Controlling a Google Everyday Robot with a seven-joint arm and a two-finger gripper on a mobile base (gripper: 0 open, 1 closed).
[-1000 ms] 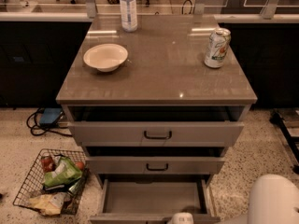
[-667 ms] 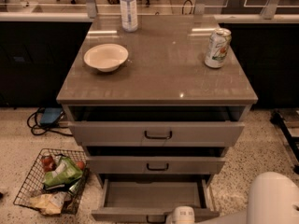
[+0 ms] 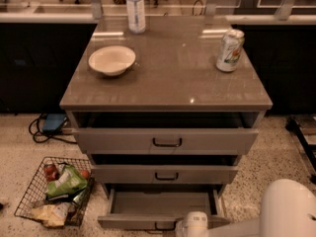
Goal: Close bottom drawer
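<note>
The bottom drawer [image 3: 160,204] is the lowest of three grey-beige drawers in the cabinet and stands pulled out, its plain grey tray showing. Its front edge with the dark bar handle [image 3: 164,226] sits at the bottom of the camera view. My gripper [image 3: 193,225] shows as a white rounded end right at the drawer's front, just right of the handle. My white arm [image 3: 286,209] fills the lower right corner.
The two upper drawers [image 3: 167,142] are slightly ajar. On the cabinet top [image 3: 168,83] stand a white bowl [image 3: 112,59], a water bottle [image 3: 136,8] and a can [image 3: 230,50]. A wire basket [image 3: 54,191] of snack bags sits on the floor at left; cables [image 3: 47,127] lie behind it.
The white gripper end has moved forward at the drawer's front. The bottom drawer looks pushed in a little compared with one second ago.
</note>
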